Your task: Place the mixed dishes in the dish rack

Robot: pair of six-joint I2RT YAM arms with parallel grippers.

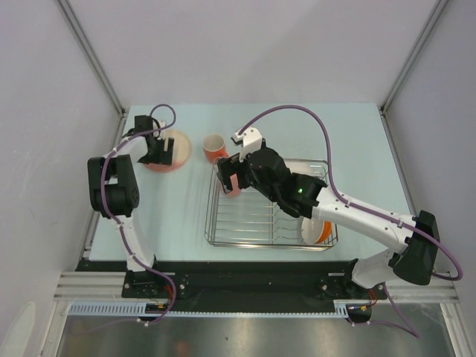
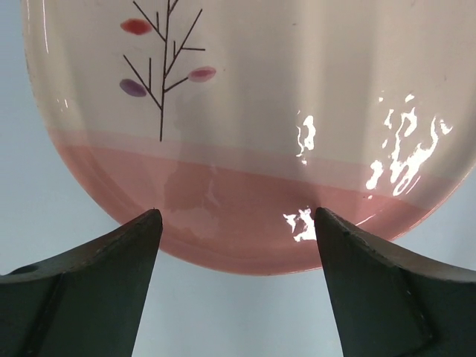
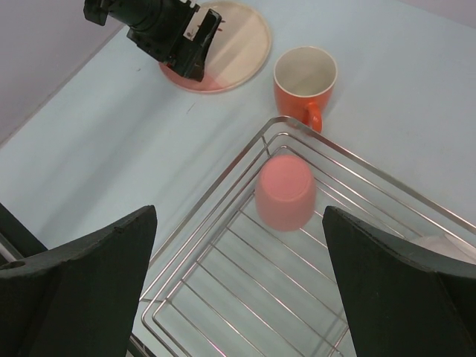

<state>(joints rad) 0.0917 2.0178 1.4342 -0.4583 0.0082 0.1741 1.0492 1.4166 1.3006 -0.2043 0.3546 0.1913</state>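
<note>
The cream-pink leaf-motif plate (image 1: 177, 149) lies flat at the far left and fills the left wrist view (image 2: 245, 111). My left gripper (image 1: 158, 151) is open at its near rim, fingertips (image 2: 141, 230) either side of the pink edge (image 2: 238, 249). My right gripper (image 1: 227, 177) is open and empty above the dish rack's (image 1: 271, 216) far left corner. The pink cup (image 3: 285, 192) sits bottom up inside that corner, slightly blurred, and also shows in the top view (image 1: 233, 187). The orange mug (image 1: 214, 147) stands upright just beyond the rack (image 3: 305, 78). The orange white-lined bowl (image 1: 318, 230) leans in the rack's near right.
The rack's wire wall (image 3: 223, 186) runs below my right fingers (image 3: 82, 275). The left arm's wrist (image 3: 167, 30) shows over the plate (image 3: 238, 44). Grey walls close the table on both sides. A white rim (image 3: 440, 245) shows low in the rack.
</note>
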